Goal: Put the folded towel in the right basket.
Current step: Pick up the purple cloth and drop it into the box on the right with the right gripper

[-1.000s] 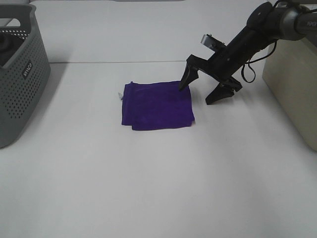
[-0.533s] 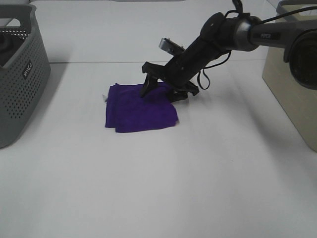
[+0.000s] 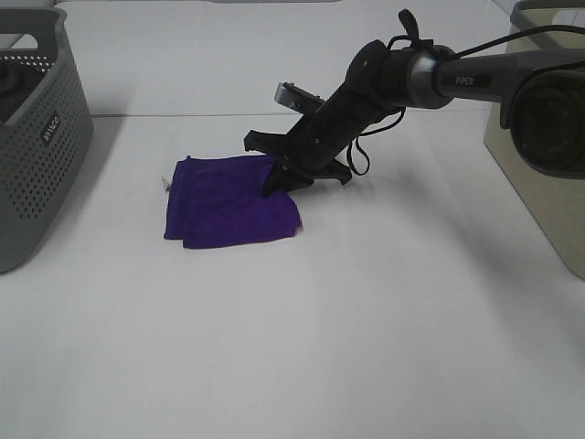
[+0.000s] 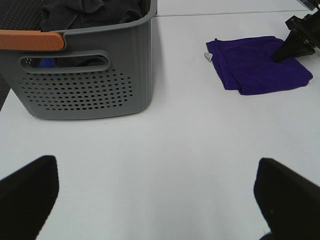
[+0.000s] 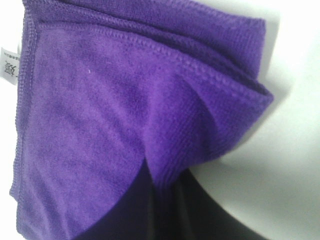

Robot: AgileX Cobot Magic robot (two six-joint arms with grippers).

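Note:
The folded purple towel point(image 3: 228, 199) lies flat on the white table, left of centre; it also shows in the left wrist view point(image 4: 257, 70). My right gripper point(image 3: 285, 183) reaches across to the towel's right edge, and its jaws are drawn together there. In the right wrist view the towel point(image 5: 110, 100) fills the frame, and its edge bunches into a pinch at the dark fingers point(image 5: 165, 205). The right basket point(image 3: 539, 137) is beige and stands at the table's right edge. My left gripper point(image 4: 155, 200) is open and empty, far from the towel.
A grey perforated basket point(image 3: 37, 137) with dark cloth inside stands at the left edge, close in the left wrist view point(image 4: 85, 85). The right arm's cable loops near the towel's far right.
The right gripper has moved left across the table, sliding the towel left with it. Its jaws, wide open a second ago, have drawn together on the towel's right edge.

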